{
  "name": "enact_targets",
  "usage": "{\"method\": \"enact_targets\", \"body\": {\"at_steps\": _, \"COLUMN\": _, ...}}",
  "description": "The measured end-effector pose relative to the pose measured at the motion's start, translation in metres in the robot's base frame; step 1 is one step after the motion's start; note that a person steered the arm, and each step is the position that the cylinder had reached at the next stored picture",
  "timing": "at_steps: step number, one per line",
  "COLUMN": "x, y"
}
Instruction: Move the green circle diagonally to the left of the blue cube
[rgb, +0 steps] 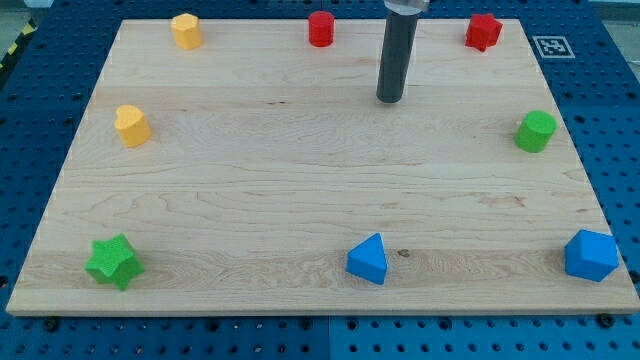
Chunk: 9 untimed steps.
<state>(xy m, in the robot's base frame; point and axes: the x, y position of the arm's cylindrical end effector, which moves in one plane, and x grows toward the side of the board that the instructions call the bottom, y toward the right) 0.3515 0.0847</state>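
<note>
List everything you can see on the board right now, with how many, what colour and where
yellow blocks: 2, yellow; a hexagon-like one at the view's top left, a heart-like one on the left side
red blocks: 2, red; a cylinder at the top centre, a star-like one at the top right
green circle: 1, green, right edge, mid-height
green star: 1, green, bottom left corner
blue triangular block: 1, blue, bottom centre
blue cube: 1, blue, bottom right corner
wooden board: 1, light wood, on a blue perforated table
marker tag: 1, black and white, off the board's top right corner
my tip: 1, dark rod, upper centre, touching no block, between the two red blocks and below them
</note>
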Motion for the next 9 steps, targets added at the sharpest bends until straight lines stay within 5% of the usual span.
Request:
{"method": "enact_targets", "body": {"at_steps": 2, "x": -0.014, "y": 0.027}}
{"method": "enact_targets", "body": {"at_steps": 4, "x": -0.012, "y": 0.167}}
{"method": "enact_targets", "body": {"at_steps": 5, "x": 0.024, "y": 0.208}}
{"method": "enact_targets", "body": {"at_steps": 9, "x": 0.069, "y": 0.163}}
